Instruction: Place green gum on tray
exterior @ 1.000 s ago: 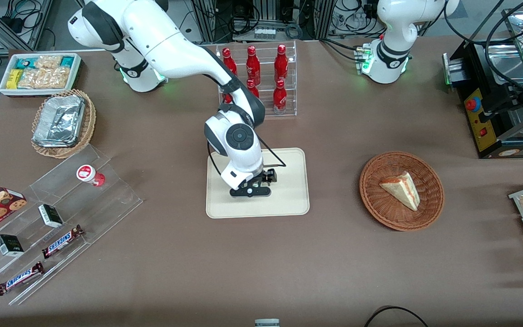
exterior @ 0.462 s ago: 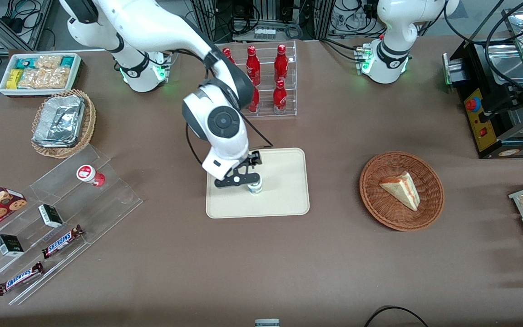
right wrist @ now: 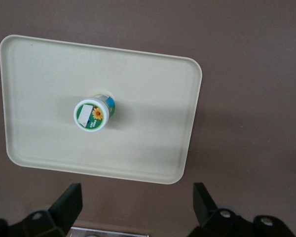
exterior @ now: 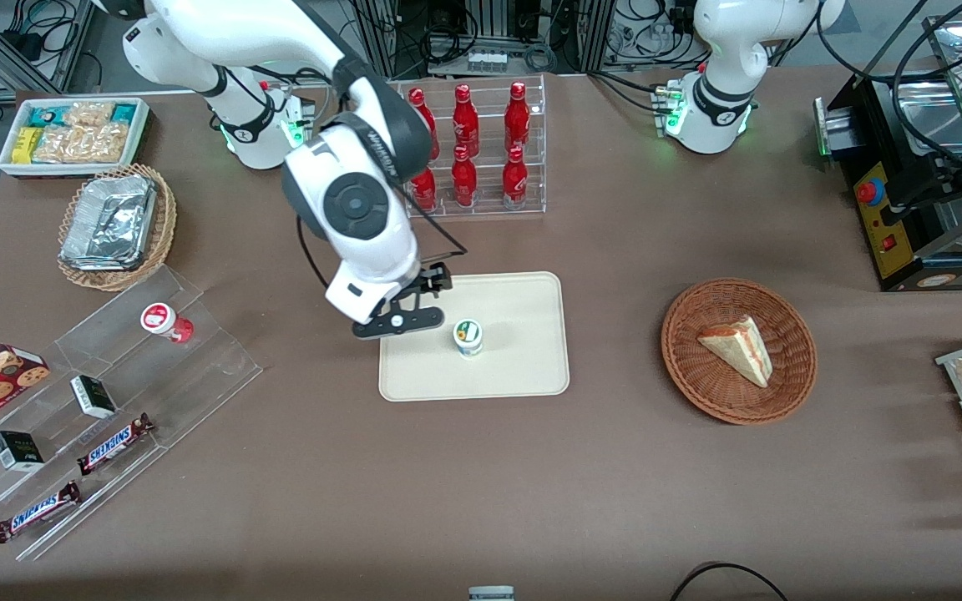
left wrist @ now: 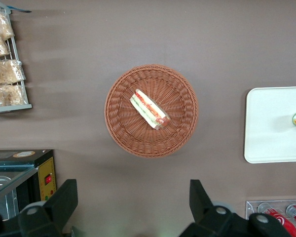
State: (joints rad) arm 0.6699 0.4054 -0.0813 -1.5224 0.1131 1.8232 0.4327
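Gum [exterior: 468,336] upright on tray [exterior: 531,367], near centre, untouched. Gripper [exterior: 402,310] raised beside it toward working arm's end, fingers [right wrist: 69,205] spread, empty. Placement appears done; clear withdrawal path.

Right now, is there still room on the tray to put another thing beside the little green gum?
Yes. The green gum stands upright near the middle of the tray, with bare tray all around it out to the rim. It is tighter at the edge toward the working arm, where the open gripper hangs above the tray. The rack of red bottles crowds the table just past the tray.
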